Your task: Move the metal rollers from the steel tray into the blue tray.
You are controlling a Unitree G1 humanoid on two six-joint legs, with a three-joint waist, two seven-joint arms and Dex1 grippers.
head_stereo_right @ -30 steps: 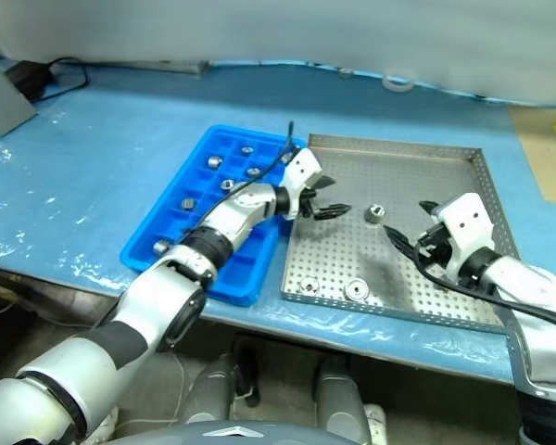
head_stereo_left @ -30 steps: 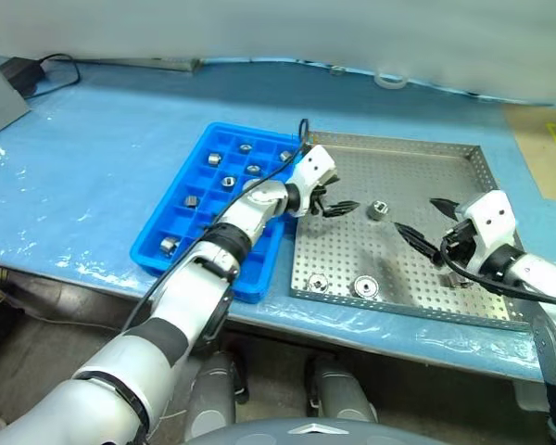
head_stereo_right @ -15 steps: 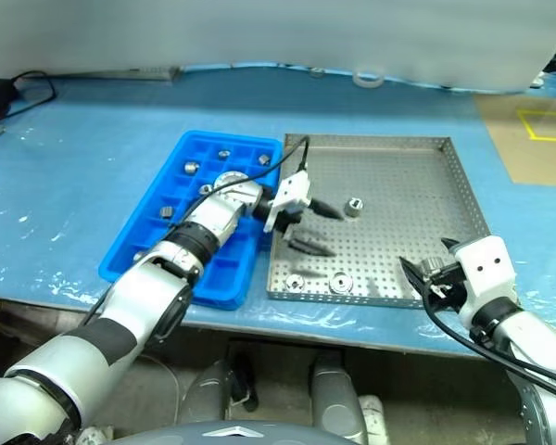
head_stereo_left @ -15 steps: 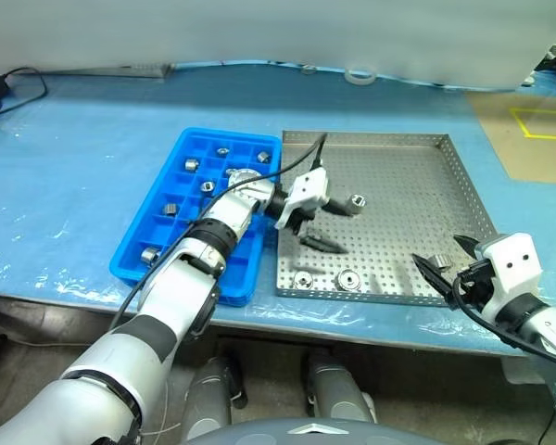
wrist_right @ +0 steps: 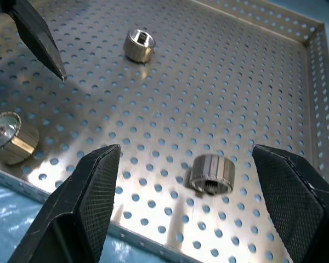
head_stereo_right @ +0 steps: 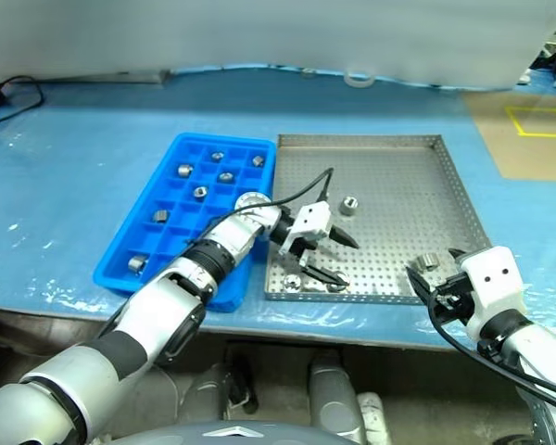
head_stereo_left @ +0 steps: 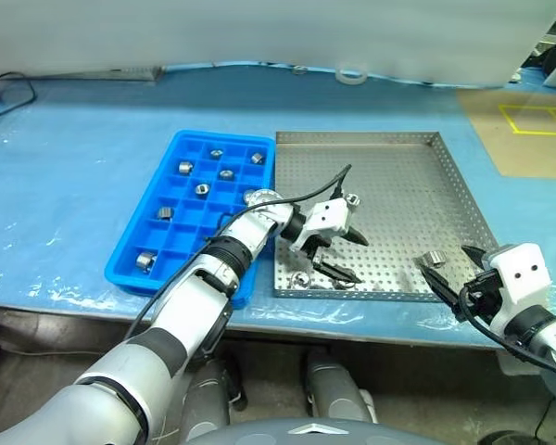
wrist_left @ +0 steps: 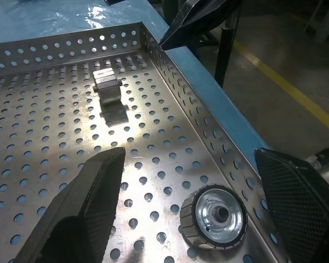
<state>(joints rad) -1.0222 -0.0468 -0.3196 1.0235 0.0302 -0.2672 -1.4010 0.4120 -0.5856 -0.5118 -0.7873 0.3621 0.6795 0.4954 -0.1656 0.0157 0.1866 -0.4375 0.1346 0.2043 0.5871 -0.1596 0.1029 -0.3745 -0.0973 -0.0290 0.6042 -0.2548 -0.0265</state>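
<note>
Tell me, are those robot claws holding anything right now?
No. The left gripper and right gripper both stand open and empty over the steel tray; the metal rollers lie loose.

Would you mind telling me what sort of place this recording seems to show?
Probably a factory or workshop sorting bench: a perforated steel tray holding loose metal rollers, a blue tray with compartments, and a worktable under blue sheeting.

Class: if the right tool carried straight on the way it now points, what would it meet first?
Probably the metal roller lying between its open fingers on the steel tray; depth is uncertain.
</note>
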